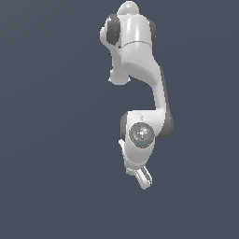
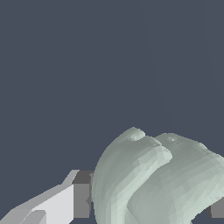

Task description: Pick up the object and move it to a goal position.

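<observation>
In the wrist view we see one grey pad (image 2: 82,199) to the left and the pale grey-green object (image 2: 153,179) pressed against it, filling the gap to the other pad. We judge the end effector (image 1: 140,176) clamped on it for carrying, low in the exterior view.

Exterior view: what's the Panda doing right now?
The white Franka Panda arm is folded over, its white gripper pointing down over a plain dark blue-grey background. In the wrist view a pale grey-green lumpy object sits between the fingers, with a grey pad against its side, so the gripper looks closed on it. In the exterior view only a sliver of the object shows at the gripper. No goal marker is visible, so how far it has to go cannot be told.
</observation>
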You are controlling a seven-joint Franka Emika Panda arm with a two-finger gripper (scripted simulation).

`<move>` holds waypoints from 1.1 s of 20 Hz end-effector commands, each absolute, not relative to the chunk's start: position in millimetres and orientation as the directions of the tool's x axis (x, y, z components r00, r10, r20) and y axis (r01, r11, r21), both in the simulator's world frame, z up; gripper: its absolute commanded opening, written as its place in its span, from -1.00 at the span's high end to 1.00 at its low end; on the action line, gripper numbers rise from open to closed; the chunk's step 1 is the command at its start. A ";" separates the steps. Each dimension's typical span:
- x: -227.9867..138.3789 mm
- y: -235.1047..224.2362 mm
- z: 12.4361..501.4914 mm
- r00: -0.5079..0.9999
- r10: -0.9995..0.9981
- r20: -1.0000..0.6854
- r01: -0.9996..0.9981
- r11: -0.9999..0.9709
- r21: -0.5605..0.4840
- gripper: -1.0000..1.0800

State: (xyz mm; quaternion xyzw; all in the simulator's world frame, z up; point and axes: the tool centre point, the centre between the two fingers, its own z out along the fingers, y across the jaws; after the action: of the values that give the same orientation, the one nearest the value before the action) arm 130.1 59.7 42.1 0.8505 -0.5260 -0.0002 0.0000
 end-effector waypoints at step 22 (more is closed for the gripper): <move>107.4 54.0 66.2 0.447 -0.895 0.000 -0.895 -0.447 0.000 1.00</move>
State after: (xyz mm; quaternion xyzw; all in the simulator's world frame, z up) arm 111.4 55.1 61.3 0.8505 -0.5259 -0.0004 0.0002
